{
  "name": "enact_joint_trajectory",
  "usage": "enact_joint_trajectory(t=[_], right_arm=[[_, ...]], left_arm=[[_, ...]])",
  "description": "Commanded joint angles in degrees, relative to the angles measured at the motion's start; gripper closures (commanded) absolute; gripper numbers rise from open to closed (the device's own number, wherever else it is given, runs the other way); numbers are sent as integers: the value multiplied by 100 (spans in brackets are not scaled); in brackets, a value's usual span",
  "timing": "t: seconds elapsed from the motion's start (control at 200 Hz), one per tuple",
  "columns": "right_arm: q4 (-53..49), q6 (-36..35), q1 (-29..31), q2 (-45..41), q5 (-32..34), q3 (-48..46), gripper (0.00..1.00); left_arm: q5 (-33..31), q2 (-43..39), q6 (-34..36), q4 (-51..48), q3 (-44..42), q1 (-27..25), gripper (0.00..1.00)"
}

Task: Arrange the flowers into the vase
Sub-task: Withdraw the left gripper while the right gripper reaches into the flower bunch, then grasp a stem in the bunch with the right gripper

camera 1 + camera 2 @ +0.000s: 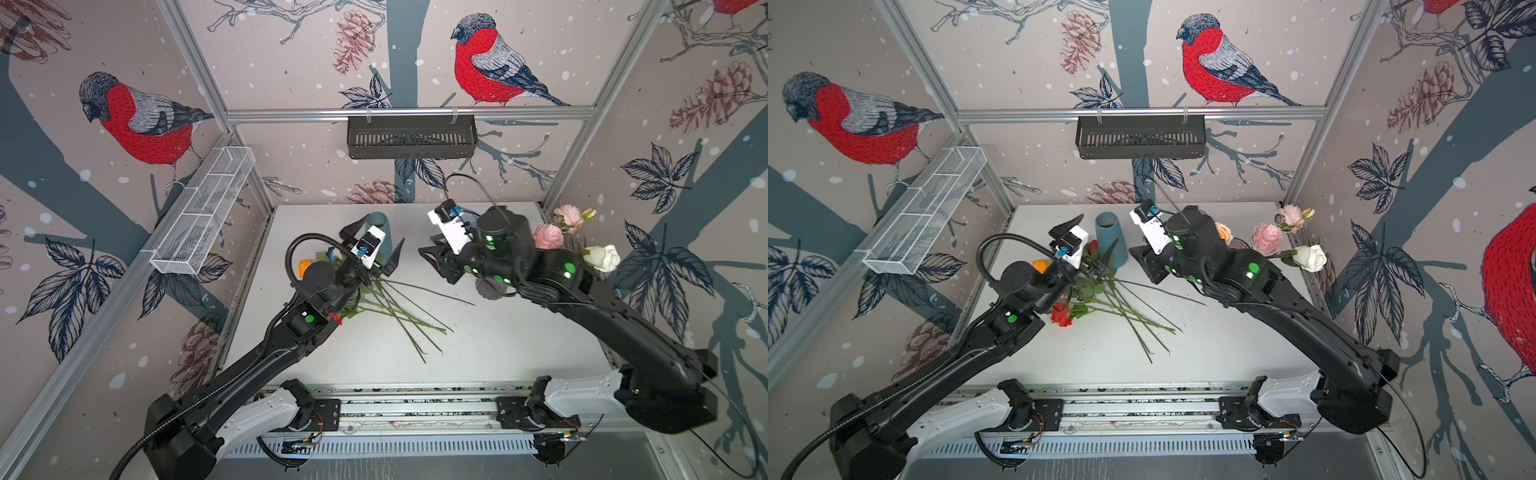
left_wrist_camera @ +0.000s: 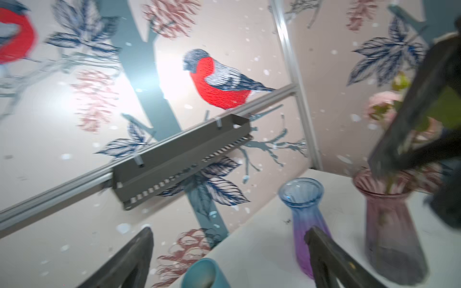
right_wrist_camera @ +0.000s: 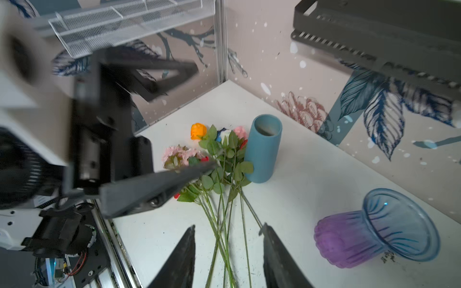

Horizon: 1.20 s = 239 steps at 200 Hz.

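Plainly, the coming pick turns on how the loose flowers (image 3: 224, 159) lie relative to the two tools. They rest flat on the table (image 1: 498, 353) in one overlapping bundle. The heads are bunched beneath the left gripper (image 1: 384, 228) and against the foot of the teal vase (image 3: 263, 149), and the bare stems (image 1: 399, 307) fan away from it towards the right gripper (image 3: 228, 227).

The left gripper hangs above the heads with its jaws spread as wide as they go, and it holds nothing. The right gripper has its jaws about half apart and is also empty. It hovers over the cut ends, and in its wrist view the stems run lengthwise straight out ahead of it, so the jaws would close across them.

By my reading the right arm is the nearer one for a stem grasp, though the crossed stems make singling one out awkward. The pink glass vase (image 2: 389, 224), which already holds a white rose (image 1: 602, 257) and pink blooms, stands behind that gripper under its arm, and a blue-purple vase (image 3: 374, 232) stands beside it.
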Motion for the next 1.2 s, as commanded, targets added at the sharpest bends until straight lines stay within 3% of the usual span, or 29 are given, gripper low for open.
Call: enact_joint_trajectory(t=[0.0,0.165,0.345,0.49,0.625,1.011,1.191], right_arm=[[-183,-2,-123,482,-667,-92,62],[285,196,-184,980,-1230,-950,68],[427,212,-223,1671,-1363,-1471,68],[787,114,-371,2298,-1603,-1749,73],[859,0,-513,2986,-1747,-1583,80],[944,-81,-535,3861,-1611,-1112,80],[977,-126,-555,3989,-1427,-1078,92]], left_arm=[[-1196,-347,483,1147,-420,76,3],[-1464,-592,600,1485,-604,105,5],[-1725,-912,631,2116,-946,122,5],[-1548,-737,533,1805,-793,122,5],[-1448,-676,370,1682,-764,122,10],[-1324,-495,315,1510,-679,122,13],[-1268,-401,288,1423,-629,131,14]])
